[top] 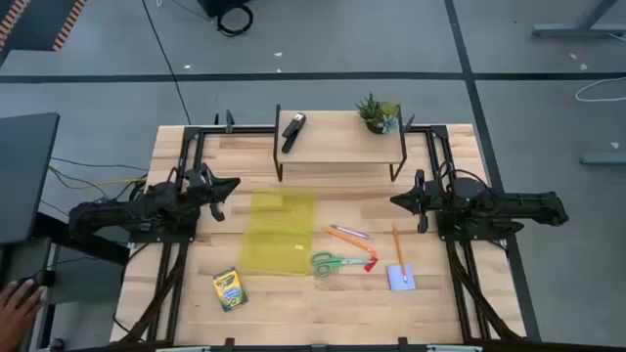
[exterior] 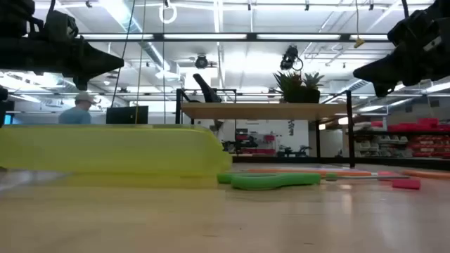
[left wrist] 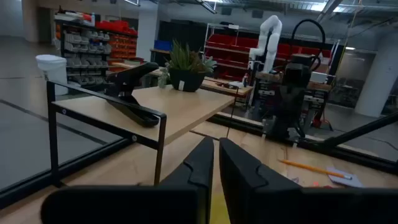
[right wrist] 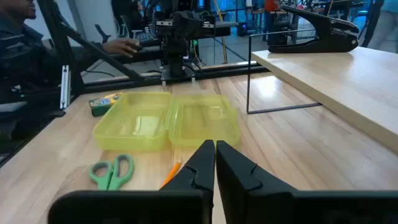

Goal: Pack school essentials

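An open yellow case (top: pixel 279 232) lies flat mid-table, also seen in the right wrist view (right wrist: pixel 165 121). Right of it lie the orange pen (top: pixel 349 233), the green-handled scissors (top: pixel 337 262), the small red piece (top: pixel 372 264) and the yellow pencil (top: pixel 398 249), whose near end rests on the pale blue notepad (top: pixel 398 278). The crayon box (top: pixel 230 289) lies near the front edge. My left gripper (top: pixel 230 186) hovers shut left of the case, and my right gripper (top: pixel 396 200) hovers shut to its right. Both are above the table and touch nothing.
A raised wooden shelf (top: pixel 337 147) at the table's far side carries the black stapler (top: pixel 292 130) and a small potted plant (top: pixel 377 113). A person's hand (top: pixel 15 303) shows off the table's near left corner. Bare wood lies along the front edge.
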